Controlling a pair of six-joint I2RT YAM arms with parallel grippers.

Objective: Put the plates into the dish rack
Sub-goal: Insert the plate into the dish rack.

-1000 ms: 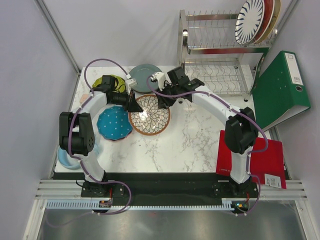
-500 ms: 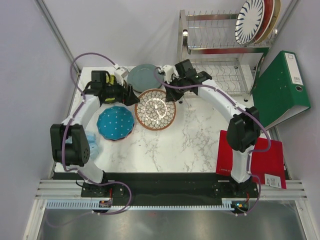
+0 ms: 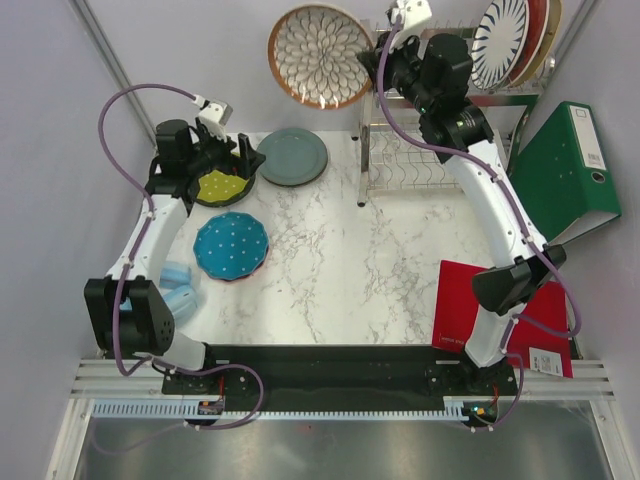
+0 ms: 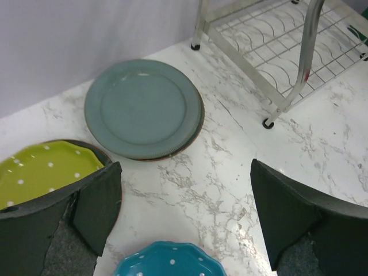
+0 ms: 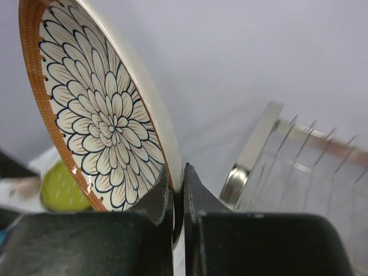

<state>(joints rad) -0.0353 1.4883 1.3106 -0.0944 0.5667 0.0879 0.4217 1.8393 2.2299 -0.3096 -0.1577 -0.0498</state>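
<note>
From above, my right tool (image 3: 374, 68) pinched the flower-patterned plate (image 3: 320, 56) by its rim, raised just left of the dish rack (image 3: 440, 150). Swinging in, it could strike the frame. At the right wrist, only a thin edge sat between the pads, so the plate might pivot or slip. At the left wrist, my left tool (image 4: 187, 215) gaped wide and empty, left of the rack near the grey-blue plate (image 4: 141, 109).

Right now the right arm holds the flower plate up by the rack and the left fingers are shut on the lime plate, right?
No: the left wrist view shows the left fingers wide open by the lime plate, gripping nothing. The rest holds.
</note>
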